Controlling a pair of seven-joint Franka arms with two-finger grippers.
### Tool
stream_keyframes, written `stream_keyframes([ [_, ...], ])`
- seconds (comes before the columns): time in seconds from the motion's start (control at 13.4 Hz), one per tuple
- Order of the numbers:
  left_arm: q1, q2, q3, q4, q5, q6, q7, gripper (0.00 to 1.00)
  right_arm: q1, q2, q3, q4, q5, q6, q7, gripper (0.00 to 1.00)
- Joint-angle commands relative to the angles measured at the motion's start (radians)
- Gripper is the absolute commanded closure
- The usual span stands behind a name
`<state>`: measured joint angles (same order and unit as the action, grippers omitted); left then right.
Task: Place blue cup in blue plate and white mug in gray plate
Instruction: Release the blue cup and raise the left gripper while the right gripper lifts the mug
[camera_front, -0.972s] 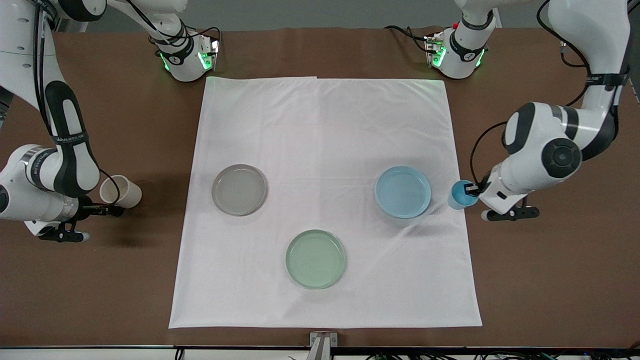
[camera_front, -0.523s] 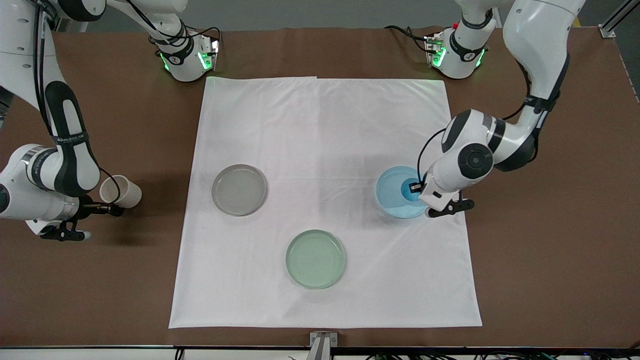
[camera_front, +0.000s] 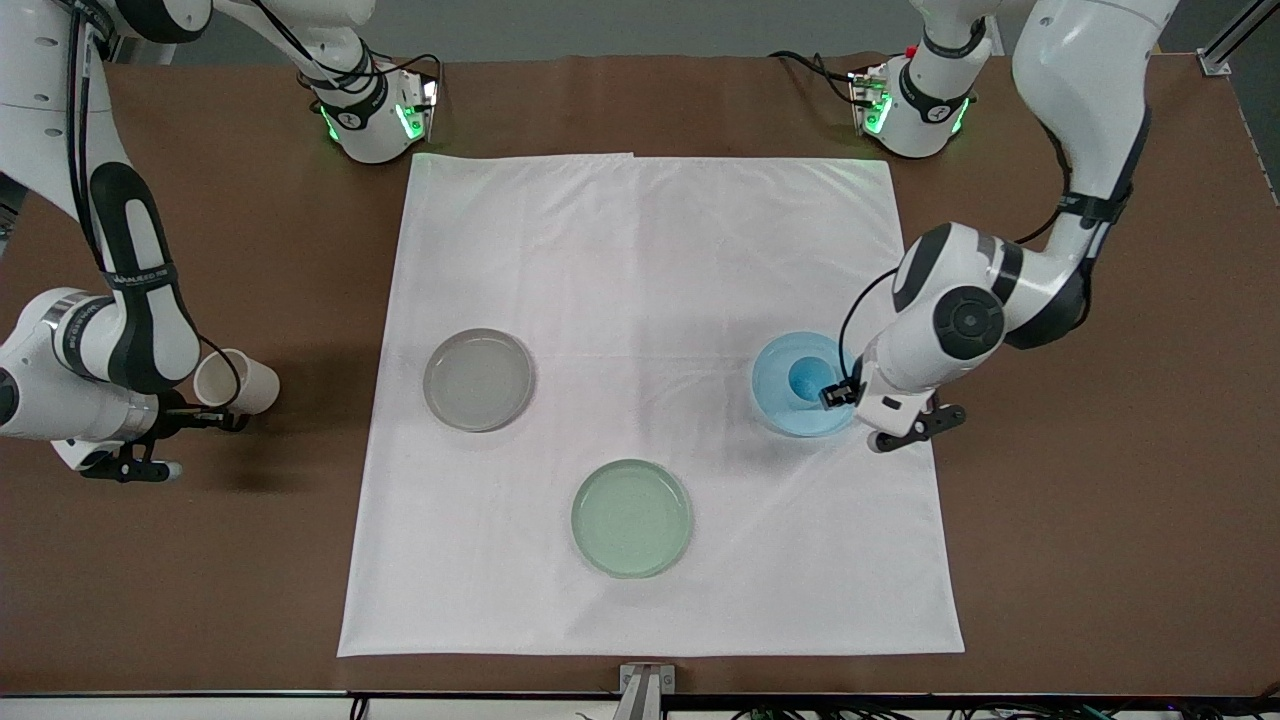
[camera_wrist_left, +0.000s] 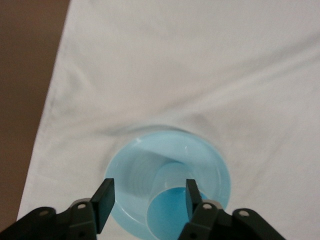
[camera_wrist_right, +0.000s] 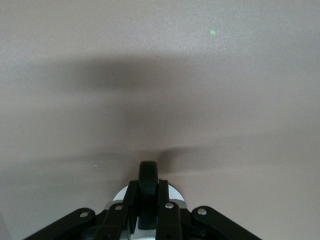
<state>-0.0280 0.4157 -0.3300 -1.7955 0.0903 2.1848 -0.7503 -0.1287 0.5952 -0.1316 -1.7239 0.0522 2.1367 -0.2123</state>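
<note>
Since earlier frame, left tool (camera_front: 836, 393) has drawn back toward blue plate's rim, fingers now spread apart, blue cup (camera_front: 803, 380) released. Cup stands upright inside blue plate (camera_front: 775, 405), right of frame centre on white cloth (camera_front: 650, 260); first placement looks done. Right tool (camera_front: 215, 418), frame's left edge, clenched on rim of white mug (camera_front: 240, 380), over bare brown worktop (camera_front: 200, 560). Gray plate (camera_front: 478, 379) empty, awaiting mug. Pale-green plate (camera_front: 631, 517) unused.

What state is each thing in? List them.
Light-blue tapered cup: upright in blue plate.
Round light-blue plate: holds the cup.
Cream-white mug: tilted, gripped by rim.
Round gray plate: empty.
Round pale-green plate: empty.
Left gripper: open, beside cup.
Right gripper: shut on mug.
</note>
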Motion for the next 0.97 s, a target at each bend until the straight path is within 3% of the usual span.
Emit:
stream_keyframes([
  [0.0, 0.054, -0.087, 0.000, 0.127, 0.000, -0.176, 0.081, 0.00, -0.003, -0.031, 0.010, -0.008, 0.009, -0.021, -0.050, 0.95],
  [0.15, 0.054, -0.091, 0.006, 0.282, 0.028, -0.390, 0.242, 0.00, 0.027, -0.067, 0.012, 0.036, 0.009, -0.128, -0.044, 0.96],
  [0.3, 0.097, -0.107, 0.003, 0.370, 0.072, -0.508, 0.360, 0.00, 0.095, -0.115, 0.012, 0.063, 0.008, -0.193, -0.036, 0.97],
  [0.6, 0.154, -0.192, 0.006, 0.374, 0.060, -0.577, 0.469, 0.00, 0.323, -0.155, 0.012, 0.063, 0.008, -0.248, 0.294, 0.97],
  [0.9, 0.125, -0.328, 0.083, 0.316, 0.052, -0.669, 0.591, 0.00, 0.492, -0.117, 0.012, 0.061, 0.011, -0.126, 0.471, 0.97],
])
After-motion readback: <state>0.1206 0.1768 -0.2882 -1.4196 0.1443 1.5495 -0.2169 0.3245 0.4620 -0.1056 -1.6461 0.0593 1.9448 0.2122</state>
